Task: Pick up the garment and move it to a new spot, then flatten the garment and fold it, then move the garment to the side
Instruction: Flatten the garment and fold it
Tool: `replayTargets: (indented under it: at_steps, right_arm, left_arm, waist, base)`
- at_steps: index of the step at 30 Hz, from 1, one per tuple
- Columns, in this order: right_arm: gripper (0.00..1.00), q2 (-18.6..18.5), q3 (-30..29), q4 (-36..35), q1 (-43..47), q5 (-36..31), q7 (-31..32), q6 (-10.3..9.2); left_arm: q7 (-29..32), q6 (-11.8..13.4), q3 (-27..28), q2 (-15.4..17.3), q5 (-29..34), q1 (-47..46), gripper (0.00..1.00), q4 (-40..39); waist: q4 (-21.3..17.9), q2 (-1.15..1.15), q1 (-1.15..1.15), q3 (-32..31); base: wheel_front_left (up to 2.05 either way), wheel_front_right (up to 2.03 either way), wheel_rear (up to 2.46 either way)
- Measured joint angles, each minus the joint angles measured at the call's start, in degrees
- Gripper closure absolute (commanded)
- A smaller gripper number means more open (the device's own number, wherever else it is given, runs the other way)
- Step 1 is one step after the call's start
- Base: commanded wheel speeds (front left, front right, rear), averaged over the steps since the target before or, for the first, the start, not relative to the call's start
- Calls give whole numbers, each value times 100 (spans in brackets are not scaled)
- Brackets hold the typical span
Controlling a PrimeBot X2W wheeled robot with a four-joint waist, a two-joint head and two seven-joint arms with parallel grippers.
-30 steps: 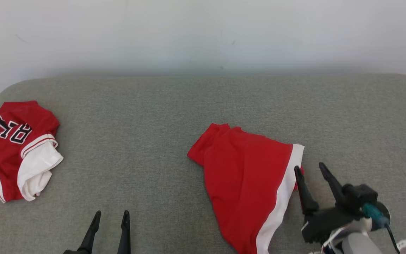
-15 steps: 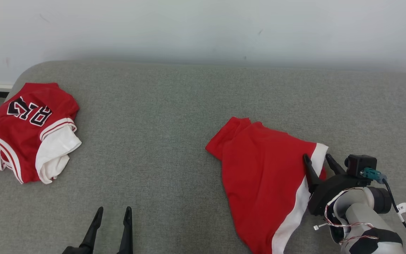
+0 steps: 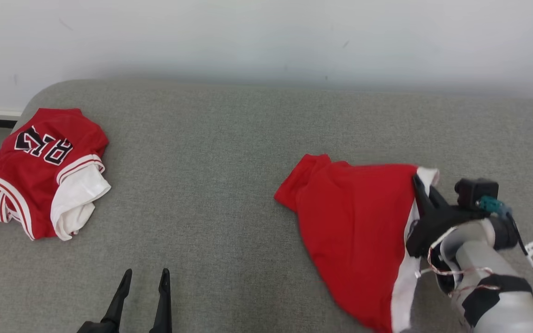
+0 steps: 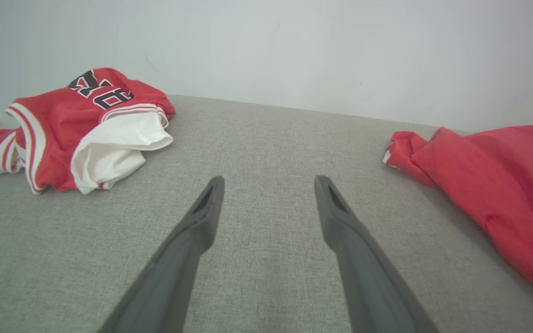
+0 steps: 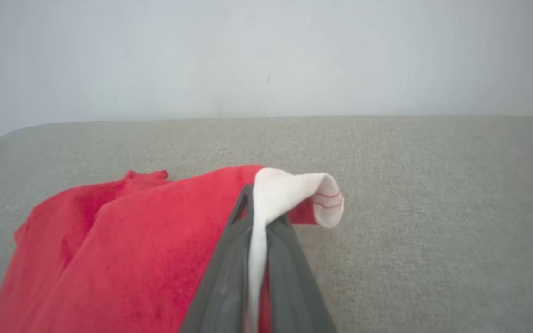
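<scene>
Grey fabric surface (image 3: 229, 138), red garment (image 3: 354, 231) right, lettered jersey (image 3: 40, 171) left

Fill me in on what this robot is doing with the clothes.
The right gripper is shut on the white trim along one edge of the red garment, holding that edge raised while the rest of the cloth lies on the grey cushion. The left gripper hangs open over bare cushion, touching nothing. A second red jersey with black lettering lies crumpled at the far left, untouched. No flattening or folding has been done.
</scene>
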Motion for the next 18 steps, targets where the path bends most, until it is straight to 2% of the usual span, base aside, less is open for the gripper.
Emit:
replayTargets:
  at_steps: [8, 11, 18]
  right_arm:
    - [100, -259, 11, -1032, -220, -686, -35, 0]
    - [100, -219, 89, -1260, -208, -888, -38, 0]
    - [100, 204, 1173, -1572, 410, -1219, -41, 0]
  left_arm:
    - [0, 15, -22, 0, -9, 4, 0, -16]
    - [0, 21, -19, 0, -27, 7, 0, -22]
    - [0, 40, -19, -1, -99, 126, 0, -36]
  waist:
    - [-16, 0, 0, -98]
    - [14, 0, 0, -134]
    - [110, 0, 0, -204]
  base:
    - [0, 0, 0]
    - [0, 0, 0]
    - [0, 0, 0]
